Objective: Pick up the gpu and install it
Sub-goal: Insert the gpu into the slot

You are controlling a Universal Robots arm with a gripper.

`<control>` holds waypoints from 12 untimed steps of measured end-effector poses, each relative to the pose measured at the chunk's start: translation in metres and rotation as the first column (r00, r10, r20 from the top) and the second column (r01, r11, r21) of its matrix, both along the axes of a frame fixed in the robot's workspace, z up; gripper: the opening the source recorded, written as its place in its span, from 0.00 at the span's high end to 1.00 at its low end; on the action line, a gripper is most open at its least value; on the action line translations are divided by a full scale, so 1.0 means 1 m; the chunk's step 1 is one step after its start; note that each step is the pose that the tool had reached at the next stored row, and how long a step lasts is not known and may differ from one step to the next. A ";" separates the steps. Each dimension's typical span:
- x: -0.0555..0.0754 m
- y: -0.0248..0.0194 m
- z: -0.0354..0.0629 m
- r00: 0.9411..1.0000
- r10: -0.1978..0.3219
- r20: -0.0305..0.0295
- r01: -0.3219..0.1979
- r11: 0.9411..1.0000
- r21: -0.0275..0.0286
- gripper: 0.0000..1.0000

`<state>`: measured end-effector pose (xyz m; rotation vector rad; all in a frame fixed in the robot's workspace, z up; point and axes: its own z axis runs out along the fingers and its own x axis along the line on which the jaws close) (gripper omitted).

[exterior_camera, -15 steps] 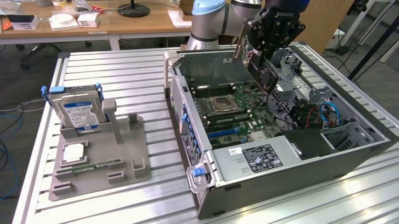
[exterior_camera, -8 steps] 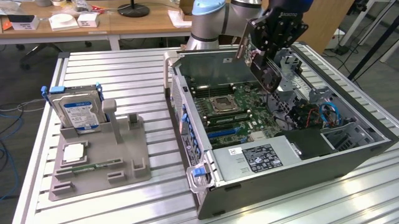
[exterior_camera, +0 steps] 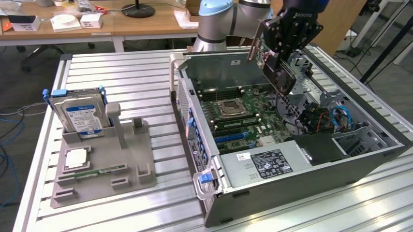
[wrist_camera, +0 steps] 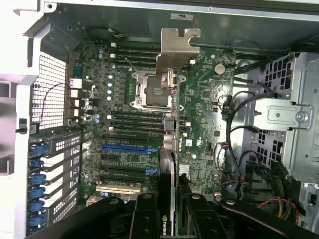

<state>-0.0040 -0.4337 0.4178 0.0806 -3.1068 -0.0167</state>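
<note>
The gpu (exterior_camera: 279,76) hangs tilted above the open computer case (exterior_camera: 303,193), over the motherboard (exterior_camera: 239,111). It is a thin dark card with a silver bracket along one edge. My gripper (exterior_camera: 276,53) is shut on its upper part. In the wrist view the gpu (wrist_camera: 169,124) runs edge-on away from my gripper (wrist_camera: 169,221), its silver bracket (wrist_camera: 177,47) at the far end. The black fingers (wrist_camera: 144,219) press on both faces of the card. The card floats clear of the board, near the blue expansion slot (wrist_camera: 124,148).
A grey parts holder (exterior_camera: 123,164) in the exterior view's left carries a hard drive (exterior_camera: 81,113), a processor chip (exterior_camera: 76,158) and a green memory stick (exterior_camera: 100,171). Inside the case are the power supply (exterior_camera: 268,164), a metal drive cage (wrist_camera: 284,114) and loose cables (wrist_camera: 239,149).
</note>
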 end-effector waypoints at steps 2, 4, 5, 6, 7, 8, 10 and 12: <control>0.001 0.0000 0.0000 1.000 0.001 0.000 -0.001 1.000 0.000 0.74; 0.002 0.0000 0.0000 1.000 0.003 0.000 -0.003 1.000 0.000 0.74; 0.002 0.0000 0.0000 1.000 0.004 0.000 -0.004 1.000 0.000 0.74; 0.002 0.0000 0.0000 1.000 0.006 0.000 -0.006 1.000 0.000 0.74; 0.002 0.0000 0.0000 1.000 0.031 0.000 -0.031 1.000 0.000 0.74; 0.002 0.0000 0.0000 0.999 0.036 0.000 -0.036 0.999 0.000 0.74; 0.002 0.0000 0.0000 0.999 0.046 0.000 -0.046 0.999 0.000 0.74; 0.003 0.0000 0.0000 0.998 0.058 0.000 -0.058 0.998 0.000 0.74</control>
